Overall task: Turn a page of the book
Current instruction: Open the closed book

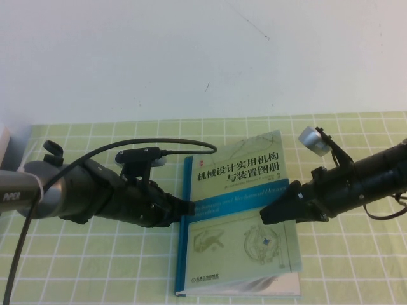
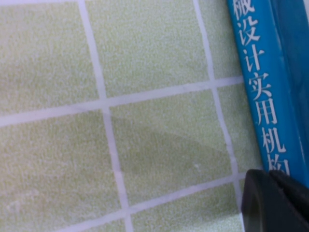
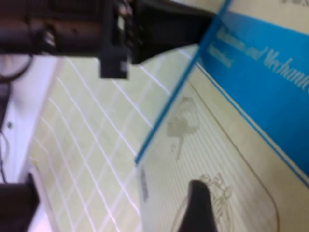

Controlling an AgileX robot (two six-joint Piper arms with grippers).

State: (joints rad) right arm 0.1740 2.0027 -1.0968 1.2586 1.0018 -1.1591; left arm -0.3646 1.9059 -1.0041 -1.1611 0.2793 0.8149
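The book (image 1: 236, 254) lies partly open on the green checked mat, pale greenish cover up, blue spine on its left. A thin white strip of pages (image 1: 254, 284) shows along its near edge; no single page is exposed. My left gripper (image 1: 189, 208) is shut, its tip against the middle of the spine; in the left wrist view the blue spine (image 2: 263, 87) runs beside the dark fingers (image 2: 275, 203). My right gripper (image 1: 266, 216) is open and empty, its tip low over the cover's right-middle. In the right wrist view one fingertip (image 3: 198, 205) sits over the cover drawings (image 3: 227, 145).
The green checked mat (image 1: 95, 267) covers the table, with a white surface (image 1: 191, 57) behind it. A white object (image 1: 3, 143) sits at the far left edge. The left arm (image 3: 145, 24) shows across the book in the right wrist view.
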